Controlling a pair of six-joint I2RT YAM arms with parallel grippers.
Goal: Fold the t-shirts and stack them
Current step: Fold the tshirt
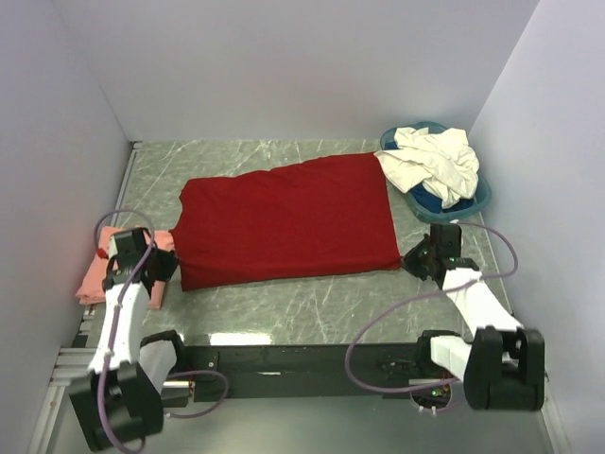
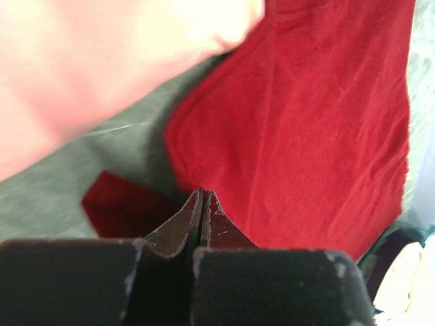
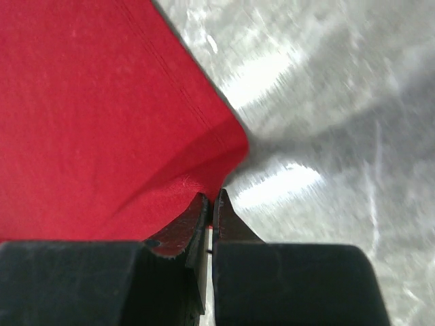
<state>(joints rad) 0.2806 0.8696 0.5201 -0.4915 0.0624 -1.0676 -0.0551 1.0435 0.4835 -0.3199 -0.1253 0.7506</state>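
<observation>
Two pinches on one garment. Left gripper (image 2: 202, 197) closed to a seam at the near-left corner of the deep red t-shirt (image 1: 288, 222), with red cloth on both sides of the tips and seemingly caught between them. Right gripper (image 3: 212, 198) narrowed to a sliver on the near-right hem corner, the cloth puckering up into the tips. Shirt spread flat across the middle of the table (image 1: 312, 307), long side running left to right. Just beside the left gripper, at the table's left edge: the salmon-pink t-shirt (image 1: 93, 274), blurred and close in the left wrist view. Heaped in the blue basin (image 1: 477, 200) at the far right: the cream-white t-shirts (image 1: 437, 161), spilling over the rim toward the red shirt's far corner.

Probably finishing a move of the near edge and about to let it go. Shallow bites at both corners, so a quick pull risks slipping the hem out on one side and leaving a skewed shirt. Uneven release between the two arms risks a twisted edge and wrinkles trapped underneath. On the left, a chance of snagging the pink shirt alongside. On the right, a chance of dragging the white cloth if the red corner shifts beneath it.
</observation>
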